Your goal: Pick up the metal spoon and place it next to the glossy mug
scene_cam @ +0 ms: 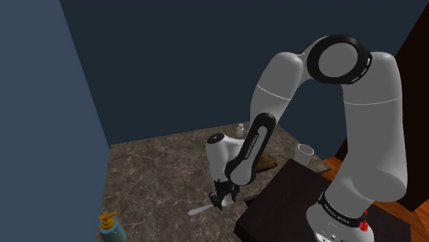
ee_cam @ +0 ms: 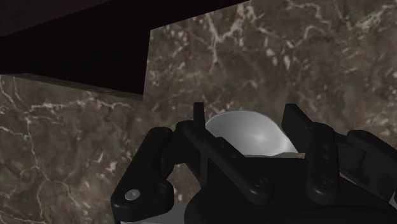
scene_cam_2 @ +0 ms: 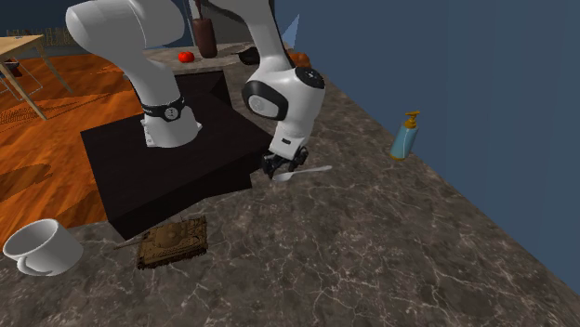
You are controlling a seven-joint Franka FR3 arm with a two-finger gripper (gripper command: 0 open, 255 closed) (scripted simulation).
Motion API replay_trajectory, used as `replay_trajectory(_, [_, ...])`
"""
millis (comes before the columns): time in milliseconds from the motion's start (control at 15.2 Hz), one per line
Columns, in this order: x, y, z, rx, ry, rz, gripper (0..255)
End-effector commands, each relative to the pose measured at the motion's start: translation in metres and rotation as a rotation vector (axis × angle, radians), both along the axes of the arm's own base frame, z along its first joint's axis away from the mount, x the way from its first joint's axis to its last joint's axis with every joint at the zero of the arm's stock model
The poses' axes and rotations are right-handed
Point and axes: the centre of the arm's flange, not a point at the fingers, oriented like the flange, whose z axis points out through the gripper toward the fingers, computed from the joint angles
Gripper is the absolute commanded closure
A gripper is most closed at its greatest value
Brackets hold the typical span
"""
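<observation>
The tool (scene_cam: pixel 221 201) clasps the pale grey spoon (ee_cam: pixel 245 133) by its rounded bowl.

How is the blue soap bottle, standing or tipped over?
Standing: the soap bottle sits on its base on the counter, yellow pump pointing up.

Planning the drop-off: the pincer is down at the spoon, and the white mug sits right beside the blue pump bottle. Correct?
Not quite. The white mug sits near the brown toy tank, not beside the blue pump bottle, which stands far across the marbled counter; the second exterior view shows this. The pincer is indeed down at the spoon.
</observation>
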Motion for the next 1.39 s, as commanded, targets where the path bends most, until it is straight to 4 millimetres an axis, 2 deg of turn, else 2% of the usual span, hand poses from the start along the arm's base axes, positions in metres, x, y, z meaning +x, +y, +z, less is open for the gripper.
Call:
replay_trajectory(0, [0.000,0.001,0.010,0.000,0.000,0.000,255])
replay_trajectory(1320, [0.000,0.001,0.115,0.000,0.000,0.000,255])
